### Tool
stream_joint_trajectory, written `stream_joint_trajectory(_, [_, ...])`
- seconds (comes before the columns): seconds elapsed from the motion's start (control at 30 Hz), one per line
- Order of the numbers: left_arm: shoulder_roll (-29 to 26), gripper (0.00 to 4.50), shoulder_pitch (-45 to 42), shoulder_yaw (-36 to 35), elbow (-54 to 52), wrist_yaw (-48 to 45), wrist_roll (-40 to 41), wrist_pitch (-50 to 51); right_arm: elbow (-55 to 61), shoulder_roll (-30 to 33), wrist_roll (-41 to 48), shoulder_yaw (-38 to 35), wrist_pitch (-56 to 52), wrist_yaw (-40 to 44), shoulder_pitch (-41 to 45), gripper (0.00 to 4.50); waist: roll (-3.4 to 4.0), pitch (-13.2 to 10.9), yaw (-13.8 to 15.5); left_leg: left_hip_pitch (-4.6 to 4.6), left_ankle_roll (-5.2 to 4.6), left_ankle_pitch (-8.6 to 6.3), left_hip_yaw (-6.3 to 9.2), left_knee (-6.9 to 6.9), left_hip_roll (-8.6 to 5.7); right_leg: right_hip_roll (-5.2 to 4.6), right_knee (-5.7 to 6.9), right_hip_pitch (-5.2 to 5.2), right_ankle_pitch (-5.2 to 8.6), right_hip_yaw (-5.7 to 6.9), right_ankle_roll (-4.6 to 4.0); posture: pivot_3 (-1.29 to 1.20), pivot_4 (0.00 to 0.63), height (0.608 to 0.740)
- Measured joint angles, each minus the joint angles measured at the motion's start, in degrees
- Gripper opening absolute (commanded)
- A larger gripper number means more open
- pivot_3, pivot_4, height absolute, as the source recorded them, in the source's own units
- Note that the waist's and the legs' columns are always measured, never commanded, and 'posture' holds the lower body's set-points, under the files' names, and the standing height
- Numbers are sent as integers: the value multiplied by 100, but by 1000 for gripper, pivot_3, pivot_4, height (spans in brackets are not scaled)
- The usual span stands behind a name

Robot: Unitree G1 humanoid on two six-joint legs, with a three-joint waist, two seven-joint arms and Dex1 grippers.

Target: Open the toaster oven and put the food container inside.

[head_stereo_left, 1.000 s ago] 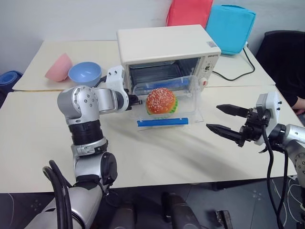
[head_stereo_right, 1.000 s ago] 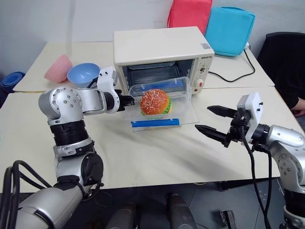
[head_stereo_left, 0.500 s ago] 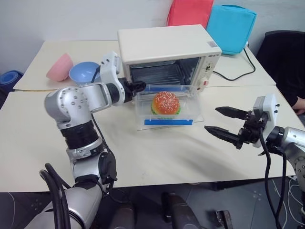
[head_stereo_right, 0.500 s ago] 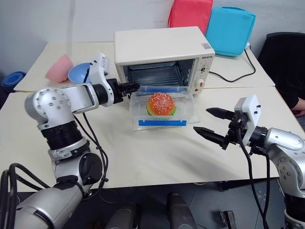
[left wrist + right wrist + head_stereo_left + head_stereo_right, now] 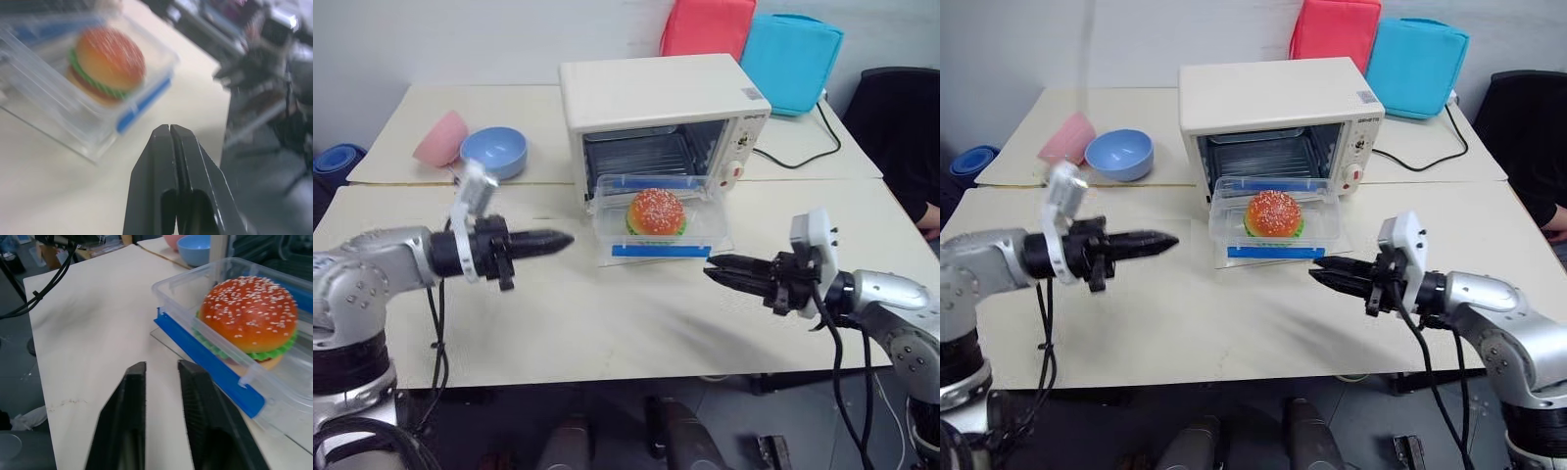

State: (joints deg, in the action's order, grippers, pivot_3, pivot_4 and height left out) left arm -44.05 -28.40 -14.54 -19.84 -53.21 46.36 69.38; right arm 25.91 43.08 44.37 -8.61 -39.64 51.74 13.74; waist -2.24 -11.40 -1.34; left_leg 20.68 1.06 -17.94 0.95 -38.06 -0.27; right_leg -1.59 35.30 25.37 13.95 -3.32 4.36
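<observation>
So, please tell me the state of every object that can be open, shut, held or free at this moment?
toaster oven: door open, lying flat on the table.
food container: resting on the open door, not inside yet, held by nothing.
toy hamburger: inside the container.
left gripper: shut, empty, apart from the container.
right gripper: nearly shut, empty.
blue bowl: upright.
pink bowl: tipped on its side.

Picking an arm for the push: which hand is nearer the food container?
Right, narrowly. The right hand sits just in front of the food container, off its right corner. The left hand is farther, out to the container's left. Neither touches it.
</observation>
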Motion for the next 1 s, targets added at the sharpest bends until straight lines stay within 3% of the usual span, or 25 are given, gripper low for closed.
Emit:
stream_joint_trajectory(0.13, [155,0,54,782,27,10,-501,-839,-401,-130,-460,385,238,-97,301,20,0,0,-16,1,-10,-2,-6,0,1,-1,-3,0,-10,-1,18,0,150,740])
stream_joint_trajectory(0.37, [1095,0,-467,1575,788,648,-1123,-1463,-1619,-617,-1563,964,840,-467,1033,20,1,0,-43,13,-12,-4,-6,0,5,0,10,16,-19,-5,32,0,150,740])
stream_joint_trajectory(0.57, [1591,0,-761,1696,1360,1097,-1480,-1797,-2452,-1027,-2199,1253,1255,-766,1615,20,1,0,-30,10,-11,-4,-1,1,6,-2,18,17,-19,-3,32,0,150,740])
stream_joint_trajectory(0.63, [2072,0,-1121,1614,1921,1676,-1779,-2095,-3493,-1635,-2614,1320,1713,-1087,2375,20,1,0,-43,13,-16,1,-10,-6,-1,-9,16,20,-30,-5,38,0,150,740])
stream_joint_trajectory(1.0, [2542,0,-1998,1202,3345,2591,-2341,-3093,-5623,-2616,-3307,1280,2924,-1631,3636,20,2,0,-38,59,-14,0,-6,-3,-1,-22,26,56,-34,3,43,0,150,740])
